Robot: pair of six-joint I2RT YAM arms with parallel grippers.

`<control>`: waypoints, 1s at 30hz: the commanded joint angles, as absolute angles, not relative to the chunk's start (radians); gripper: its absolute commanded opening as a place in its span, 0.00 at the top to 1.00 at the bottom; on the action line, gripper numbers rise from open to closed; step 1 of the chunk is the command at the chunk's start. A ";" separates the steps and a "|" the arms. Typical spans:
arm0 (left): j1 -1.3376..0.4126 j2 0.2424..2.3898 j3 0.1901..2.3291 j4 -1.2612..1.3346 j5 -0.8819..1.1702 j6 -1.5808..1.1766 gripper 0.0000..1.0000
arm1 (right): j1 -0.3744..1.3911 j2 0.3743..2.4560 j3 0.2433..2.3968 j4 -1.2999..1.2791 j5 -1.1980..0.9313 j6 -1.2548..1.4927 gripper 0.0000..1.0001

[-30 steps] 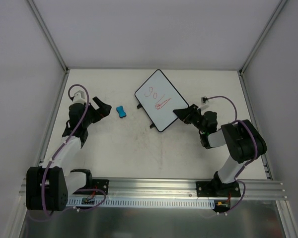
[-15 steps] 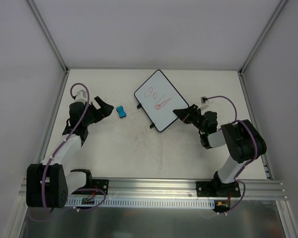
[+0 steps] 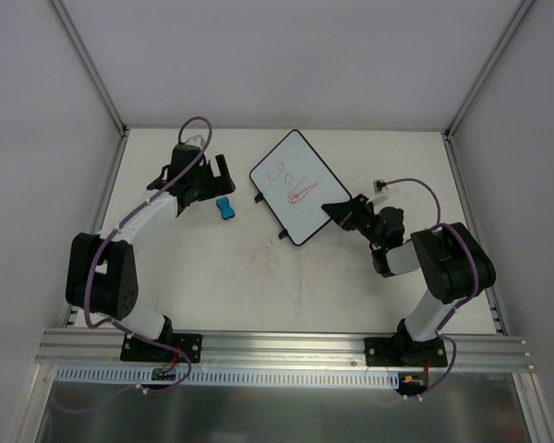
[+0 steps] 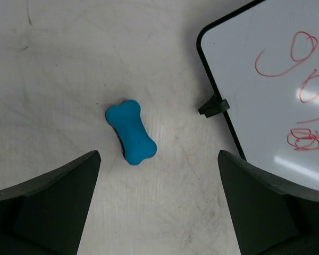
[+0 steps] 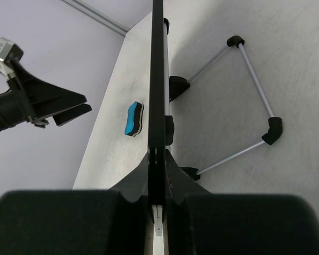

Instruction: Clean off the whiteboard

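Barely begun — your right gripper (image 3: 336, 209) pinches the whiteboard (image 3: 300, 159) edge just ahead of it, red scribbles (image 3: 295, 194) untouched; your left gripper (image 4: 158, 159) hovers spread, eraser (image 4: 131, 132) between its fingers — ungrasped.

The top external camera looks down from above and behind the arm bases, far enough to take in the whole pale tabletop (image 3: 258, 277). The left wrist camera faces straight down, close over the small blue bow-tie-shaped eraser (image 4: 131, 132), its own dark fingers (image 4: 48, 207) filling the lower corners. The right wrist camera sits low, sighting edge-on along the flat white rectangular whiteboard with a thin black rim (image 5: 158, 79). All three views share the eraser and whiteboard.
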State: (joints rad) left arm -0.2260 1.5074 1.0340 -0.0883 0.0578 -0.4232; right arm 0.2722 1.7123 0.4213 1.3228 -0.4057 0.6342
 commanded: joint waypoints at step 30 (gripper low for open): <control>-0.259 1.913 1.365 -0.460 -0.032 -0.614 0.23 | 0.276 1.704 0.440 1.439 -0.445 0.606 1.00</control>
